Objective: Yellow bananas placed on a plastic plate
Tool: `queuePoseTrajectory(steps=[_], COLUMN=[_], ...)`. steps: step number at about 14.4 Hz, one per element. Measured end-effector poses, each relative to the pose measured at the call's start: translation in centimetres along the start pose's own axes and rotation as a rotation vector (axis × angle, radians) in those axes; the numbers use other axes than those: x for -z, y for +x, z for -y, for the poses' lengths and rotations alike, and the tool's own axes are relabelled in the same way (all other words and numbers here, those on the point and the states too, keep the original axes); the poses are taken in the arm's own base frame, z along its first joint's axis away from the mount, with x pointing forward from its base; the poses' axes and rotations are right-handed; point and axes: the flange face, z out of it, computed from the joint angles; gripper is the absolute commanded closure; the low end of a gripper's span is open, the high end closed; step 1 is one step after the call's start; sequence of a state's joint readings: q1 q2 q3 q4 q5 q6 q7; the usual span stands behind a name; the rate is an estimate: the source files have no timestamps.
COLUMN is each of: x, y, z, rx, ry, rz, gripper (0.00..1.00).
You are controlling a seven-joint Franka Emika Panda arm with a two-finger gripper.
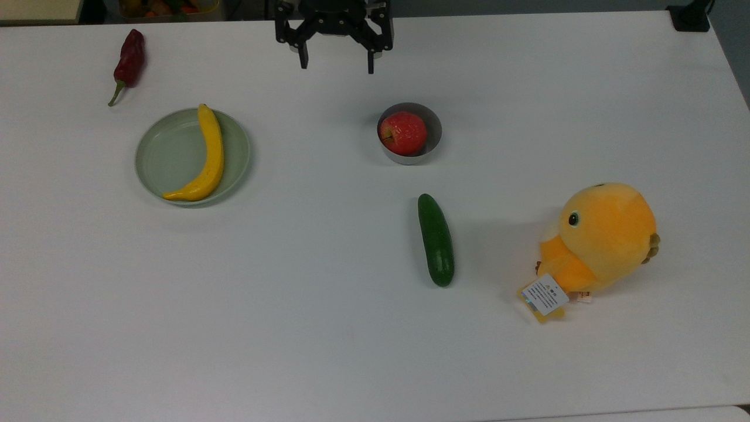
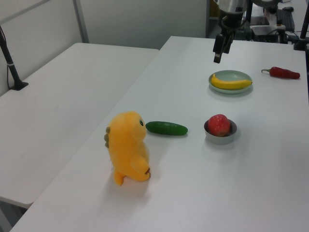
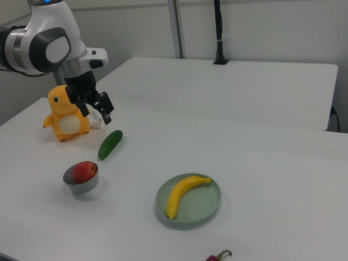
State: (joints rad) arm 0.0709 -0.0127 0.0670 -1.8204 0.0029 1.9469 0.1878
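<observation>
A white tabletop (image 1: 328,328) carries a few pieces of toy food and a soft toy. The robot's black claw (image 1: 335,58) hangs in the air above the far edge of the tabletop, its two fingers spread apart and holding nothing.

Well off to the claw's side, toward the top view's left, sits the round pale green plate (image 1: 165,157). The yellow banana (image 1: 206,158) lies on it, curving along the side of the plate nearer the claw, with both tips reaching about to the rim. The right view shows the banana (image 3: 182,193) resting inside the plate (image 3: 202,205), well apart from the claw (image 3: 97,110).

Closest to the claw is a small grey metal bowl (image 1: 432,136) with a red apple (image 1: 403,132) inside. Farther from the claw lie a dark green cucumber (image 1: 436,239) and an orange plush chick (image 1: 603,240). A red chilli pepper (image 1: 129,61) lies beyond the plate, on the side away from the claw.

Judging by how things lie, the task looks done: the banana is on the plate and the claw is free of it. Little seems likely to go wrong. The main risk is the banana's tips sitting at the low rim, so a knock to the plate or tabletop could roll it off. If the arm travels low across the tabletop, it could clip the bowl and apple nearby.
</observation>
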Motion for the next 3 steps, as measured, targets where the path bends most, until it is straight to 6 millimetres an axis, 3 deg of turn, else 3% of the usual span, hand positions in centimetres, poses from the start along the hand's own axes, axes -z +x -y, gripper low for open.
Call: queuePoseTrajectory(steps=[3], x=[-0.60], y=[-0.26], z=[1.15], rx=[0.018], ry=[0.003], rz=[0.018], gripper=[0.00])
